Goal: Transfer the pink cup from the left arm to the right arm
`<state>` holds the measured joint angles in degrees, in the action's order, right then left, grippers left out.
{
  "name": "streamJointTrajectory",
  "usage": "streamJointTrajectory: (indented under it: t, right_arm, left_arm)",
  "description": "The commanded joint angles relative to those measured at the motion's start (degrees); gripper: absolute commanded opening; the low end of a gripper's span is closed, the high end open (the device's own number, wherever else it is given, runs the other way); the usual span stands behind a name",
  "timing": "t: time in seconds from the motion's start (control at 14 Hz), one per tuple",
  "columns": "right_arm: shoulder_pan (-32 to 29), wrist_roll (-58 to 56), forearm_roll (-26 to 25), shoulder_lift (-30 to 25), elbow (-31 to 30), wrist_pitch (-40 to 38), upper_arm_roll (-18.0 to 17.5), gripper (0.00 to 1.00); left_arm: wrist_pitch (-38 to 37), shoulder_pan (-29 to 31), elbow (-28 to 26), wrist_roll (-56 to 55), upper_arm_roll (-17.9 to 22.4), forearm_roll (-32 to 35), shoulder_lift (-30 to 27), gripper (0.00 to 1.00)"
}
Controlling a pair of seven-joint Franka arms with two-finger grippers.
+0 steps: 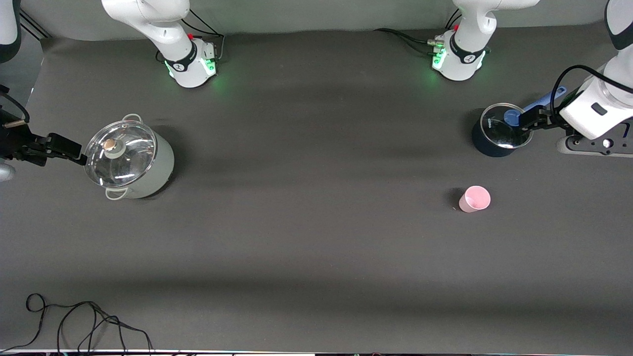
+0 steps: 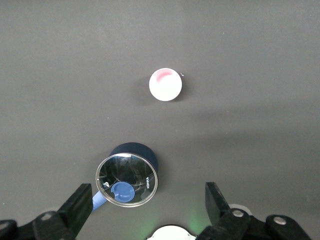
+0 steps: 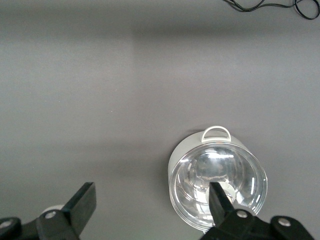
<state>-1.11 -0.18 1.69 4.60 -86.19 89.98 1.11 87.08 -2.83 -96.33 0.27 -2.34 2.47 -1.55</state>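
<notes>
you'll find the pink cup (image 1: 474, 199) standing upright on the dark table (image 1: 306, 232), in the lower right part of the front view, toward the left arm's end and nearer the front camera than the dark blue pot (image 1: 499, 132). nothing touches it. in the left wrist view the cup (image 2: 165, 84) sits in the upper middle of the frame, well apart from the blue pot (image 2: 127, 173), whose glass lid and blue knob show in the lower middle.

the left gripper (image 1: 528, 121) hangs at the right edge of the front view, over the blue pot's rim. its fingers (image 2: 80, 205) are spread wide with nothing between them — you can see both tips at the bottom of its wrist view.

the right gripper (image 1: 62, 147) is at the left edge of the front view, up beside the rim of the pale green pot (image 1: 129, 157) with its glass lid. its fingers (image 3: 85, 202) are also spread wide and empty — the pot (image 3: 217, 181) fills the lower right of that wrist view. a black cable (image 1: 79, 321) lies in the lower left corner of the front view.
</notes>
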Motion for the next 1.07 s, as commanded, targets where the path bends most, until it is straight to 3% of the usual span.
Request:
streamJointTrajectory:
  t: [0.0, 1.0]
  right_arm:
    - [0.1, 1.1, -0.5, 0.0, 0.8, -0.7, -0.1, 1.0]
    - [0.0, 0.3, -0.5, 0.4, 1.9, -0.8, -0.1, 1.0]
  left_arm:
    - [-0.4, -0.9, -0.2, 0.3, 0.8, -0.1, -0.6, 1.0]
    - [-0.6, -0.7, -0.2, 0.3, 0.8, -0.1, -0.6, 1.0]
